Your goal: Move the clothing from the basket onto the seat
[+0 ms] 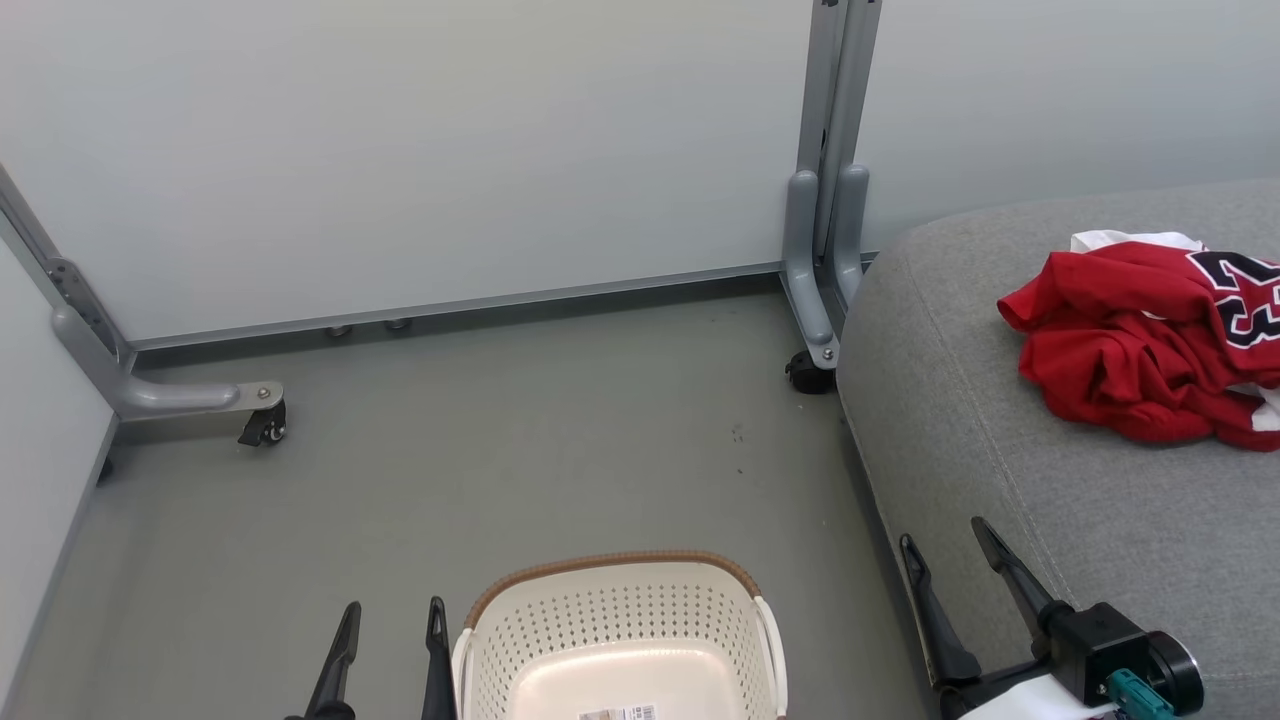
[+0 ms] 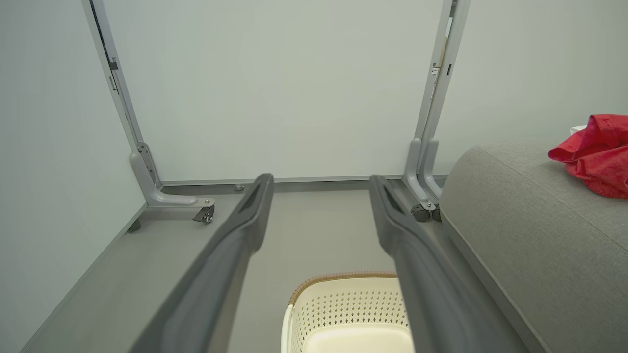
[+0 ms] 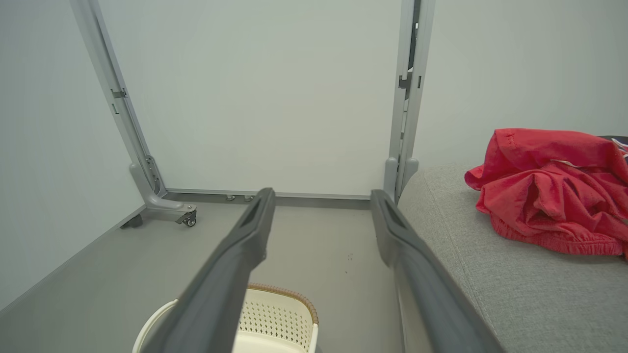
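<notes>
Left gripper (image 1: 393, 608): fingers apart, gripping nothing, pointing up the head view at lower left, just beside the basket's left handle
Right gripper (image 1: 943, 533): fingers spread, gripping nothing, tilted left, over the seat's near-left edge at lower right
Basket (image 1: 610, 612): upright on the floor between the grippers, brown rim at its far side, bare cream bottom with a label sticker (image 1: 620, 712)
Floor (image 1: 500, 450): grey, a few dark specks near the seat
Seat (image 1: 1000, 480): right of the basket, rounded edge with a seam running along it
Clothing (image 1: 1130, 340): crumpled red heap on the seat's far right, well apart from both grippers, black-and-white number facing up, white trim at the back
Panels (image 1: 400, 150): pale, behind the floor and at left, on grey frames with casters (image 1: 265, 425); one frame leg touches the seat's far-left corner
</notes>
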Tool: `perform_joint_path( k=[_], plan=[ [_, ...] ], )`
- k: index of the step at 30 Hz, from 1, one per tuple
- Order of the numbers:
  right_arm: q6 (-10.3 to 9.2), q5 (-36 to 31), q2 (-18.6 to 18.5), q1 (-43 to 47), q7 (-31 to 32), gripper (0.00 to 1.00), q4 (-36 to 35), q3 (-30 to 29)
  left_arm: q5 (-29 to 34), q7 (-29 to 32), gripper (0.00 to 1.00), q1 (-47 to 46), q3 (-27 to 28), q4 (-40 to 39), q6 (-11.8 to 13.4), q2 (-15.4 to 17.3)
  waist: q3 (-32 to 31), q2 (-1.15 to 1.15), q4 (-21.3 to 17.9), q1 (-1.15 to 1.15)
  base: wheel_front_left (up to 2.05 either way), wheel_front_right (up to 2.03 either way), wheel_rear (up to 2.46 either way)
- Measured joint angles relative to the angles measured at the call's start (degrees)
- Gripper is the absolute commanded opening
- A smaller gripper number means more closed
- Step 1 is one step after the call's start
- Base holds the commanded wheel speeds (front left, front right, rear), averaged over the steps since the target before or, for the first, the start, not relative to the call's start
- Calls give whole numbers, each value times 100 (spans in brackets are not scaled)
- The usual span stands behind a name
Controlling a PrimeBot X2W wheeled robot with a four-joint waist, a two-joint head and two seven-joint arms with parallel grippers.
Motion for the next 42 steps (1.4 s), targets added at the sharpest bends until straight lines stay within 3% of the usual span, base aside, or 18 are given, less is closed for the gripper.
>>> perform_joint_path(
  k=[2,3,11,42],
  plan=[
    [0,-14,-1,0,0,100,0,-1,20,0,100,0,-10,0,0,0,5,0,1,0,0,0,0],
    [0,-13,-1,3,0,0,15,1,20,0,0,2,-12,15,0,-1,9,0,1,0,0,0,0],
    [0,12,0,130,15,0,398,18,-70,2,0,30,-60,410,0,-3,13,0,1,0,0,0,0],
    [0,3322,-22,-321,650,0,579,-327,-3292,633,0,-572,328,680,-412,141,160,0,77,0,0,0,0]
  ],
)
